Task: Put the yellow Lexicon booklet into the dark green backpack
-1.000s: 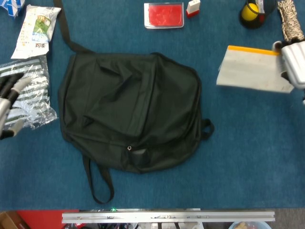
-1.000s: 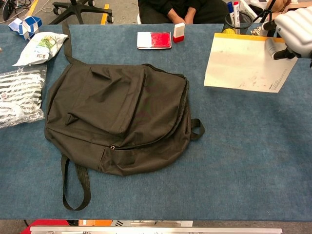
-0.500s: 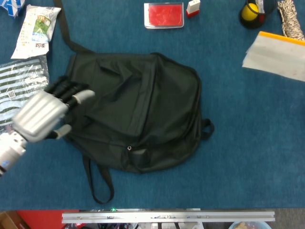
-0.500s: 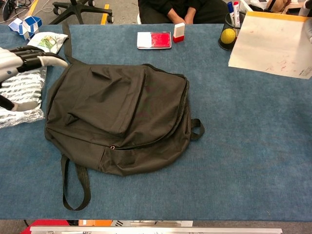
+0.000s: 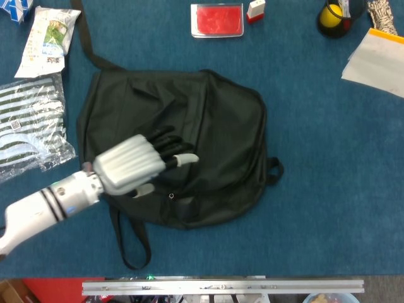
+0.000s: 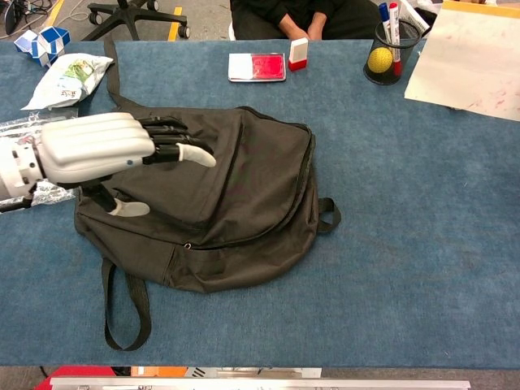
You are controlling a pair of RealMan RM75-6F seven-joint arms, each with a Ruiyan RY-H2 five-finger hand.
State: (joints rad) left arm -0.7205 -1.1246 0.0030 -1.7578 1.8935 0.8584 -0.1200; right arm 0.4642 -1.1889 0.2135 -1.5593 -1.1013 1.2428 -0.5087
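Note:
The dark green backpack (image 5: 214, 126) (image 6: 252, 187) lies flat in the middle of the blue table, and its zipper looks closed. My left hand (image 5: 136, 165) (image 6: 101, 146) hovers over the backpack's left part with its fingers stretched out and apart, holding nothing. The yellow-edged Lexicon booklet (image 5: 377, 57) (image 6: 475, 53) shows its pale underside at the far right edge, tilted and cut off by the frame. My right hand does not show in either view, so what holds the booklet is hidden.
A red-lidded box (image 5: 217, 20) and a small white-and-red block (image 5: 255, 9) sit at the back. A pen cup with a yellow ball (image 6: 383, 57) stands back right. A striped packet (image 5: 28, 126) and a snack bag (image 5: 47, 38) lie left. The backpack's strap loop (image 5: 129, 243) trails toward the front edge.
My left hand has swept from the table's left edge rightward onto the backpack. The booklet has moved right and back, and my right hand has gone out of view.

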